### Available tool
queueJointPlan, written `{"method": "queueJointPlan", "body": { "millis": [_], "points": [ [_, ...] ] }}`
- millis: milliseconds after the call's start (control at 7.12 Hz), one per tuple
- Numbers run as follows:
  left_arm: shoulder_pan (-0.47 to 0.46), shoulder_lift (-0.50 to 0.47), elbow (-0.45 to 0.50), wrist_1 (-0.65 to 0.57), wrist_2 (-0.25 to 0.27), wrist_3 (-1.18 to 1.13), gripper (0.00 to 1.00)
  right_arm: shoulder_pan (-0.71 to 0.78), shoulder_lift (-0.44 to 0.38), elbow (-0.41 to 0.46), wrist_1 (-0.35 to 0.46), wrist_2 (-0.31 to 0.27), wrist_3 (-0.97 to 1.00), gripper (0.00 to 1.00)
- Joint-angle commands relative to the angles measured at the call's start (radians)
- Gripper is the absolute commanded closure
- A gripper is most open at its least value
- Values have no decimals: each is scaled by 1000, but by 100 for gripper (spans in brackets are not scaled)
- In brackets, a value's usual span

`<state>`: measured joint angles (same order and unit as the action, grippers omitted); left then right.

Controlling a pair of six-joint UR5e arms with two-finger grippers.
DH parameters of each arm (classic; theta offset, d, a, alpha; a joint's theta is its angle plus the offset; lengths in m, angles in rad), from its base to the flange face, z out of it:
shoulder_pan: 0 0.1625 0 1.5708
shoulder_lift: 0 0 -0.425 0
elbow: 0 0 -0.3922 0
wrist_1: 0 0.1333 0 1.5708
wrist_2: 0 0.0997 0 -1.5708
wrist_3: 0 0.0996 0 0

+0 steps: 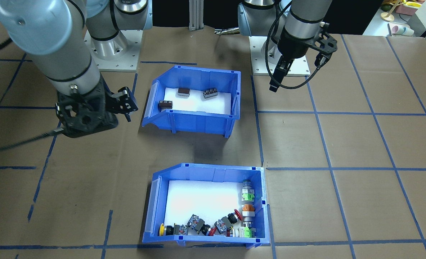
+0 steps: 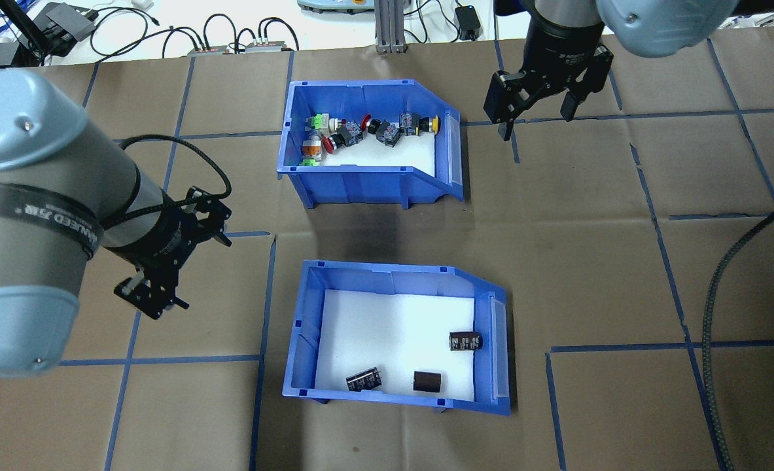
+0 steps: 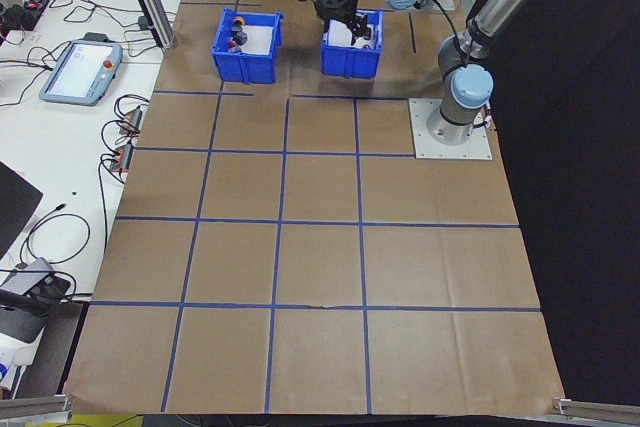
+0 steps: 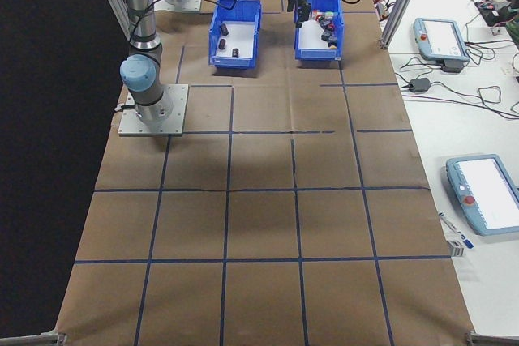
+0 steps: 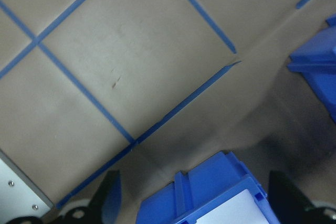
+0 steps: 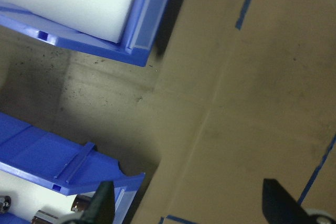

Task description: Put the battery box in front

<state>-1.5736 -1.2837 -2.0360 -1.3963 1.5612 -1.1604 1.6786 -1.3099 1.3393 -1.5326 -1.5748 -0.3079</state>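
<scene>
On the tabletop point(image 2: 589, 275) nearest my own base sits the battery box point(image 2: 396, 340), a blue open-top bin with a white liner and three small dark cylinders lying loose on it, two toward my side and one by its low lip. Neither of my arms is touching it. Across a strip of bare brown paper, farther out from me, stands the switch bin point(image 2: 367, 147), the same blue bin but with a jumble of red, green, orange and yellow button switches along its far wall. If "front" means the far row of the tabletop, then by my reckoning the job has not yet begun in earnest: the battery box stands behind the switch bin, not ahead of it, and the whole lift, carry and set-down remain. My left gripper point(image 2: 164, 261) hangs above the paper just to the left of the battery box, its fingers spread apart and holding nothing. My right gripper point(image 2: 537, 108) hovers off the open lip of the switch bin, well away from the battery box, its fingers likewise wide and empty.
</scene>
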Motion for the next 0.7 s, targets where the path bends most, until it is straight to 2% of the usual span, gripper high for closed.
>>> {"method": "queueJointPlan", "body": {
  "millis": [0,140,281,421,562],
  "points": [
    [-119,26,-84,0,-64,-351,0,87,99,-124,3,-10,-298,0],
    [-206,27,-114,19,-63,-446,0,146,130,-135,-7,-14,-347,0],
    [-241,18,-130,78,-67,-514,0,212,173,-141,-67,-14,-391,0],
    [-247,12,-135,86,-101,-571,0,280,223,-144,-148,-14,-527,0],
    [-255,15,-150,89,-162,-625,0,311,254,-159,-197,-11,-557,0]
  ]
}}
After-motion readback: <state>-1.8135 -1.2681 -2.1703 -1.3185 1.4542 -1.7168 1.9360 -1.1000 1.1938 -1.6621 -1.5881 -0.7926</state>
